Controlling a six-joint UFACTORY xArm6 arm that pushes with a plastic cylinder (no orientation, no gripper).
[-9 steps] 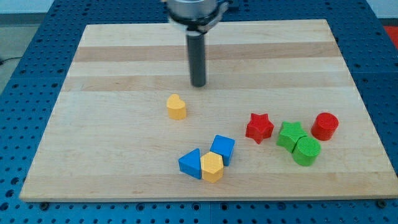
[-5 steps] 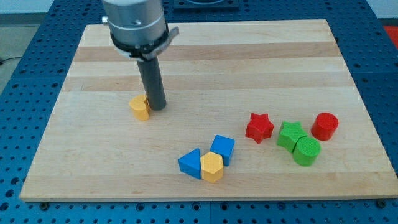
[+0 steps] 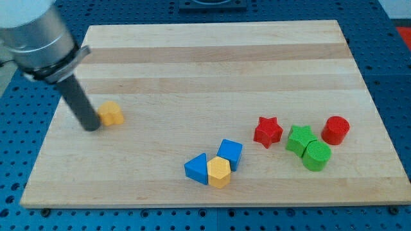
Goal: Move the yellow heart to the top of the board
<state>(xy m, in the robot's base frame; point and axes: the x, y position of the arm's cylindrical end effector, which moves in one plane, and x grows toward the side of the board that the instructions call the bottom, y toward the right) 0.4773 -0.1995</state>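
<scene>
Nearest the view's bottom: blue triangle (image 3: 196, 169), yellow hexagon (image 3: 219, 172) and blue cube (image 3: 230, 154), packed together and touching. Well apart from the job in hand.

A little farther up, at the view's right: red star (image 3: 268, 131), green star (image 3: 300, 138), green cylinder (image 3: 316, 155) and red cylinder (image 3: 335, 129), bunched loosely. Also out of the way.

Farther up again, at the view's left: my tip (image 3: 92, 127), down on the wooden surface (image 3: 225, 58) near its left edge. No claw on this arm, only a bare rod, so nothing to spread or pinch.

Just beside it, up and to the view's right: yellow heart (image 3: 111, 113), touching the rod or nearly so; cannot tell which. Sits in the left part of the surface, about midway between bottom edge and top edge.

Hence the deciding relation: tip at the heart's lower left rather than squarely below it. Probably sends the heart rightward as much as upward if pushed from here. Likely needs a shift toward the view's bottom and right first, to get directly under the heart, then a straight push toward the view's top.

Beyond the heart: only bare wood up to the top edge.
</scene>
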